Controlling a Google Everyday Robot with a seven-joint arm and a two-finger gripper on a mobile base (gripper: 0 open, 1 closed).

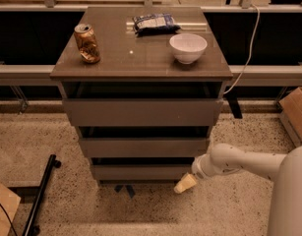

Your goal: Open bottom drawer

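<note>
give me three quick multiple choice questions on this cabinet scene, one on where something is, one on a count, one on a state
1. Where is the robot's cream-tipped pincer?
A over the top of the small grey-brown cabinet
B low, by the right end of the plain grey-brown bottom drawer
C far off to the left

2. How many drawer fronts does the cabinet show?
A two
B three
C five

3. How does the round white bowl sit?
A upright, mouth up
B upside down
C on its side

Answers: 1 B, its tip hangs beside that drawer's right corner; 2 B, three fronts are stacked under the top; 3 A, its open hollow faces up.
</note>
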